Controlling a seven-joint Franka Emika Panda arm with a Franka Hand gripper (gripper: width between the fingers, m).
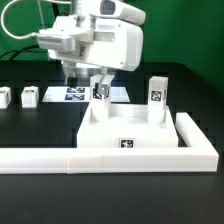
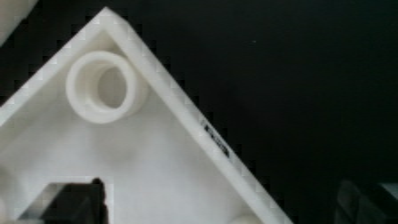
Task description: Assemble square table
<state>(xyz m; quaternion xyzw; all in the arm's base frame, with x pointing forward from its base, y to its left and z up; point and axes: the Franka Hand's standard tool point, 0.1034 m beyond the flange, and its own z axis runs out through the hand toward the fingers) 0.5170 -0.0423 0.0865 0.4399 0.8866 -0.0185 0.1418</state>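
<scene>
The white square slab (image 1: 112, 128) lies flat inside the L-shaped rail, its side tag facing the camera. One leg block (image 1: 157, 97) stands upright on its far corner at the exterior view's right. Another tagged leg block (image 1: 100, 93) stands at the slab's far corner on the exterior view's left, close beside my gripper (image 1: 100, 86). In the wrist view a slab corner (image 2: 125, 150) with an empty round socket (image 2: 102, 85) fills the picture. My gripper (image 2: 217, 205) is open, with dark fingertips (image 2: 71, 205) far apart and nothing gripped between them.
The long white L-shaped rail (image 1: 100, 158) runs along the front and up the exterior view's right side. Two loose leg blocks (image 1: 30, 97) lie on the black table at the exterior view's left. The marker board (image 1: 75, 96) lies behind the slab.
</scene>
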